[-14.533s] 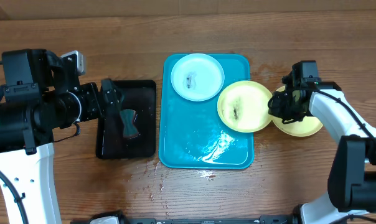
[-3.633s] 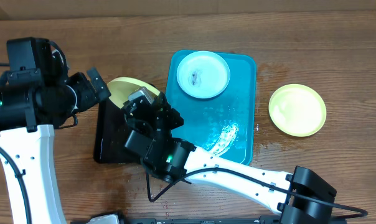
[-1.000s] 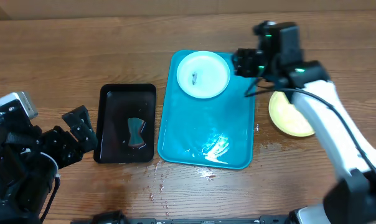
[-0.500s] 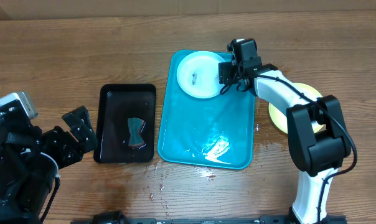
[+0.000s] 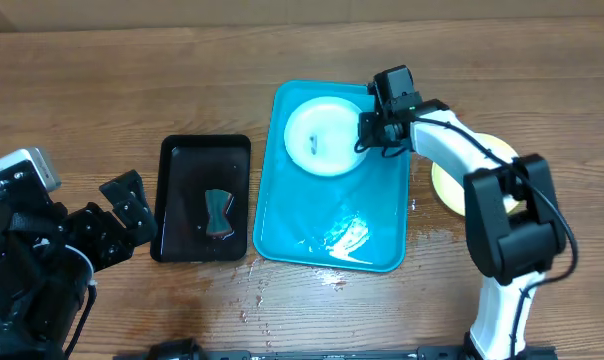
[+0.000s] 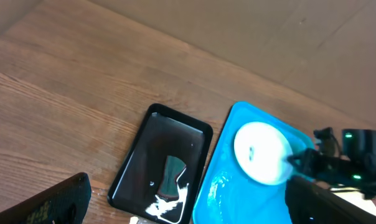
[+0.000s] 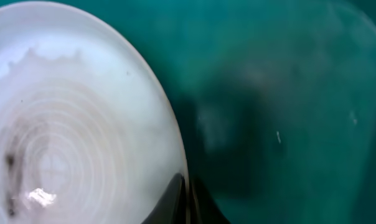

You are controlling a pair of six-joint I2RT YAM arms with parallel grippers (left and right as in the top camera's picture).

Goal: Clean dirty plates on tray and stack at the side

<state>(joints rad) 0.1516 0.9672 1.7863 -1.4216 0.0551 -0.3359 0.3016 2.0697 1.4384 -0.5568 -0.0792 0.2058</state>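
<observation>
A pale blue-white plate [image 5: 322,138] with a dark smear lies at the far end of the turquoise tray [image 5: 327,240]. My right gripper [image 5: 366,131] is shut on its right rim. In the right wrist view the two fingers [image 7: 185,198] pinch the plate's edge [image 7: 70,124] over the tray [image 7: 287,112]. Pale yellow-green plate [image 5: 444,186] lies on the table right of the tray, partly hidden by my right arm; I cannot tell how many are stacked there. My left gripper [image 5: 127,210] is open and empty, left of the black tray. In the left wrist view the fingers [image 6: 188,211] show the plate [image 6: 259,152] far ahead.
A black tray [image 5: 182,160] holding a dark green sponge [image 5: 216,212] in water stands left of the turquoise tray; it also shows in the left wrist view [image 6: 138,155]. Water lies pooled on the turquoise tray's near half [image 5: 347,235]. Drops wet the table by its front edge.
My right gripper has come down to the blue-white plate's right rim and shut on it. The plate has shifted slightly toward the tray's middle. The left arm has moved up and sideways.
</observation>
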